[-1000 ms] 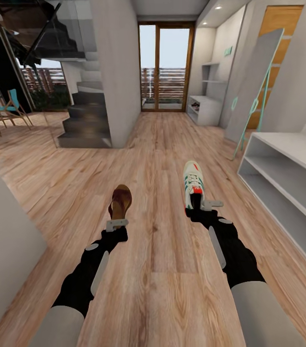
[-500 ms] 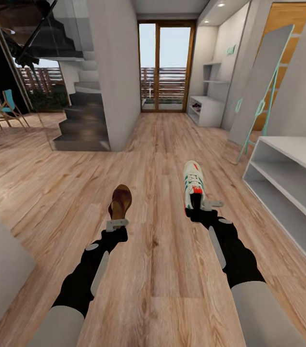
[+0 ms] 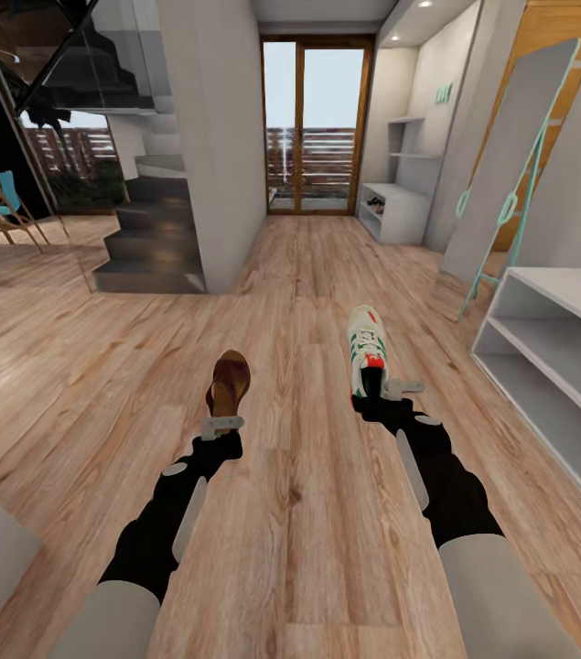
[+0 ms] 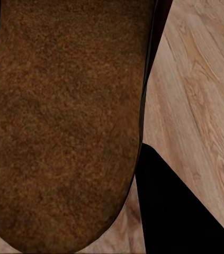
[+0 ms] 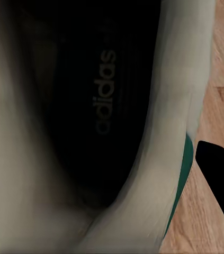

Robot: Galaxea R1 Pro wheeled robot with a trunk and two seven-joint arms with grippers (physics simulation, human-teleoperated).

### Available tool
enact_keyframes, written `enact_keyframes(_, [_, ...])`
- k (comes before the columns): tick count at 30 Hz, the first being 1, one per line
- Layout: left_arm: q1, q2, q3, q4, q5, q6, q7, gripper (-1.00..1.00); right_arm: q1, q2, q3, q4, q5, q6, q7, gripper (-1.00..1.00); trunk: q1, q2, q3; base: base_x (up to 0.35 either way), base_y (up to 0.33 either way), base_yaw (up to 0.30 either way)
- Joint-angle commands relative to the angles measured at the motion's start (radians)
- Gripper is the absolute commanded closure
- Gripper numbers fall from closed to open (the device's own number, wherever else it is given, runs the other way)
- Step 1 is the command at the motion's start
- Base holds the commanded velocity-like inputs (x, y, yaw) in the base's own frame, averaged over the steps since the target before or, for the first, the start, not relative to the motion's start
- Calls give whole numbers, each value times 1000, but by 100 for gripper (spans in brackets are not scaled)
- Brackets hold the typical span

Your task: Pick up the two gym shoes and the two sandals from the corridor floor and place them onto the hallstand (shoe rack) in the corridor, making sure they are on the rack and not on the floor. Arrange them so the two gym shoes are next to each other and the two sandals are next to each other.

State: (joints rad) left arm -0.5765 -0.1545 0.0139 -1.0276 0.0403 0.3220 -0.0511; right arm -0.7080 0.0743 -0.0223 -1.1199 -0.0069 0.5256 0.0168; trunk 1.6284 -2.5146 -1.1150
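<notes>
**Both grippers loaded, neither shoe placed yet**

Your left gripper [image 3: 222, 425] is clamped on the heel end of a sandal [image 3: 229, 383], which sticks out ahead of it with the toe pointing down the corridor. In the left wrist view the sandal's brown surface [image 4: 64, 121] lies right against the camera, with a dark finger [image 4: 180, 211] beside it. Your right gripper [image 3: 389, 391] grips the heel of a gym shoe [image 3: 366, 351], again toe forward; the right wrist view looks straight into the shoe's dark, branded insole [image 5: 104, 116]. Both are carried clear above the corridor floor [image 3: 299, 513], well apart from each other.

You appear to be in the carrying step: one of each pair in hand, neither yet placed. A pale grey-white shelving unit [image 3: 555, 366] with open low shelves stands near your right arm, and a similar one [image 3: 395, 209] stands at the far end by the glass doors; which is the hallstand you want I cannot tell for sure.

Next you need to bring the base to the rack, then set each shoe fully on a surface, leaving room beside it for its partner.
</notes>
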Motion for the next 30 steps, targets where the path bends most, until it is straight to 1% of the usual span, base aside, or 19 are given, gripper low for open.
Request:
enact_keyframes(1, [0,0,1,-2,1,6,-4,100,0,1,-2,-1,-1,5,2,100,0,0,-1,347,0,0])
enact_keyframes(16, [0,0,1,-2,1,6,-4,100,-1,1,-2,-1,-1,5,1,100,0,0,-1,347,0,0])
enact_keyframes(23, [0,0,1,-2,1,6,-4,100,0,1,-2,-1,-1,5,2,100,0,0,5,347,0,0])
enact_keyframes(30, [0,0,1,-2,1,6,-4,100,0,1,-2,-1,-1,5,1,100,0,0,6,347,0,0])
